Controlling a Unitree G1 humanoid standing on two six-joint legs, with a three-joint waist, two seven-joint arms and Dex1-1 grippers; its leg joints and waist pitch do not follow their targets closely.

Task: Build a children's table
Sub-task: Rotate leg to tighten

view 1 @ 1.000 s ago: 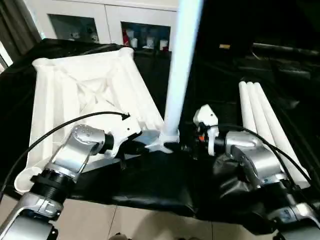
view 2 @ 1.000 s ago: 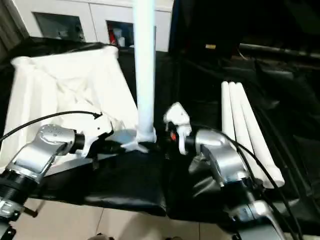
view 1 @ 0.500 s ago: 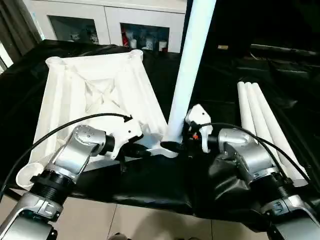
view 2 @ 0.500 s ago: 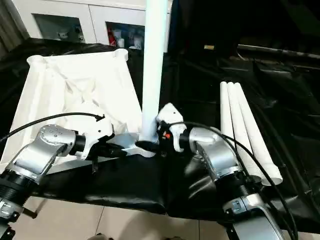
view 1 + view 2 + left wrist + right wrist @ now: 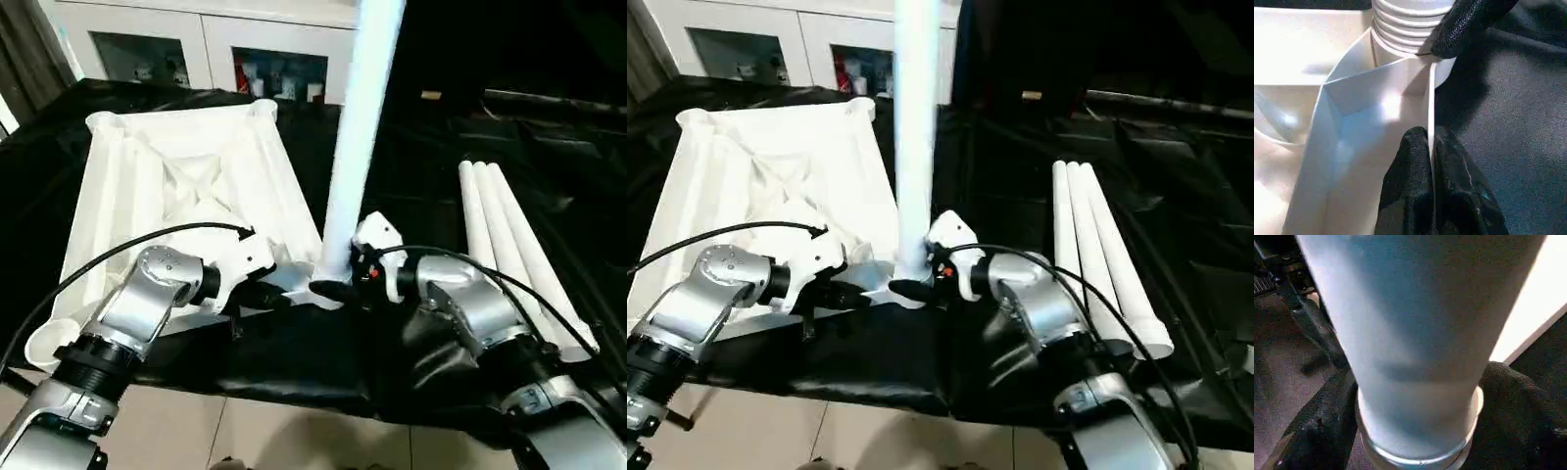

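The upturned tabletop (image 5: 186, 186) lies on the black-draped desk (image 5: 294, 362). One leg (image 5: 355, 127) stands in its near corner socket (image 5: 1410, 29), the right hand (image 5: 921, 284) gripping the leg's base. The left hand (image 5: 1431, 161) pinches the tabletop's rim. Three spare legs (image 5: 514, 245) lie to the right.

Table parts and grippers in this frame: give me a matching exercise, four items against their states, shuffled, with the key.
Items:
1. upright leg
2. three spare legs
3. left gripper
4. right gripper

States:
A. pinched shut on the thin edge of the tabletop
B. lying side by side on the black cloth
C. standing in a corner socket of the tabletop
D. fingers either side of the upright leg's base

Pairs: 1-C, 2-B, 3-A, 4-D
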